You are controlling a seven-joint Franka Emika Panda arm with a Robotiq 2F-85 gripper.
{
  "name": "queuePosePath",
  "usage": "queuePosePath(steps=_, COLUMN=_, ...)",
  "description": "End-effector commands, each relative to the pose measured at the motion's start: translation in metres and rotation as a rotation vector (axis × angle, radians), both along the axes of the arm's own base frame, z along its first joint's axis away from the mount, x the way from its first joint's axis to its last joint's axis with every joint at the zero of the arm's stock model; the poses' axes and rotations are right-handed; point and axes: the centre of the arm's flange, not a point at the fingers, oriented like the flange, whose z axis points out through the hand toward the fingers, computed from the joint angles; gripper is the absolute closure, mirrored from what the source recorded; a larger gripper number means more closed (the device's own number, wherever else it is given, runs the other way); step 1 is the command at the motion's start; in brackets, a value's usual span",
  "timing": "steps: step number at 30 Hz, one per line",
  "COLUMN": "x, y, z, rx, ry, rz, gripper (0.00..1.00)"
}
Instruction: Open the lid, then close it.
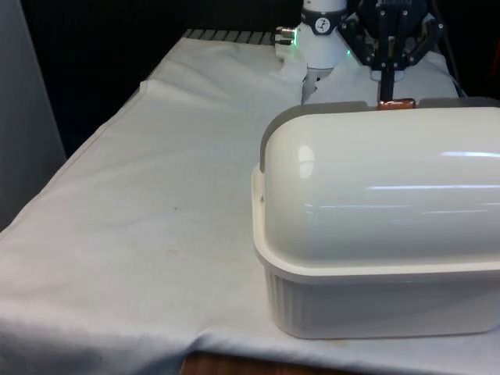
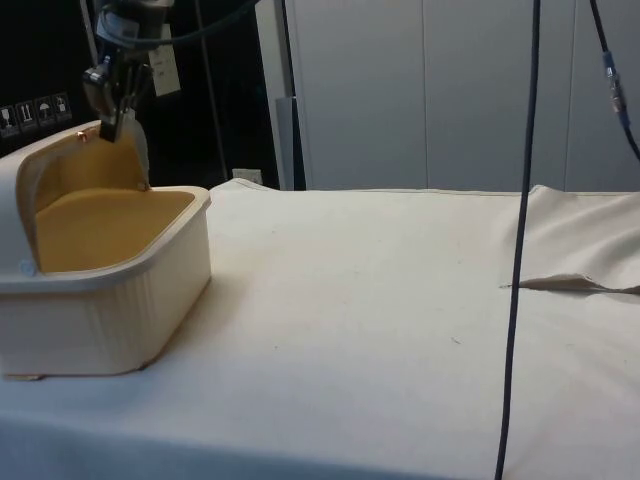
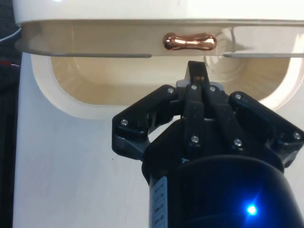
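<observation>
A cream bread box (image 1: 375, 305) stands at the front view's right, its back to that camera. Its domed roll lid (image 1: 375, 180) is rolled up and back. The side view looks into the tan inside (image 2: 100, 225) through the open mouth. A small copper handle (image 3: 190, 42) sits on the lid's raised edge, also visible as the handle (image 1: 396, 103) on top of the dome. My gripper (image 3: 196, 71) is shut, its fingers pressed together, with the tips just short of the handle and nothing between them. In the side view the gripper (image 2: 112, 125) hangs right at the lid's top edge.
The white cloth (image 2: 380, 300) spreads wide in front of the box's mouth. A black cable (image 2: 520, 240) hangs down near the side camera. A fold in the cloth (image 2: 570, 283) lies at that view's right. The table edge (image 1: 94, 141) runs along the front view's left.
</observation>
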Motion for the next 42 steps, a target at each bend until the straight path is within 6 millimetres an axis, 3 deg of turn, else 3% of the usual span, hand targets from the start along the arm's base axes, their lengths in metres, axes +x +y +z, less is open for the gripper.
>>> queuePosePath(steps=1, x=0.003, y=0.0, z=0.001, rx=0.0, ry=0.004, rz=0.0, gripper=1.0)
queuePosePath(steps=8, x=0.011, y=0.0, z=0.008, rx=-0.001, ry=-0.003, rz=-0.002, gripper=1.0)
queuePosePath(steps=16, x=0.014, y=-0.001, z=0.03, rx=-0.001, ry=-0.017, rz=-0.005, gripper=1.0)
queuePosePath(steps=31, x=0.008, y=-0.003, z=0.085, rx=0.001, ry=0.002, rz=-0.008, gripper=1.0)
queuePosePath(steps=42, x=-0.002, y=-0.007, z=0.109, rx=0.002, ry=0.026, rz=-0.011, gripper=1.0)
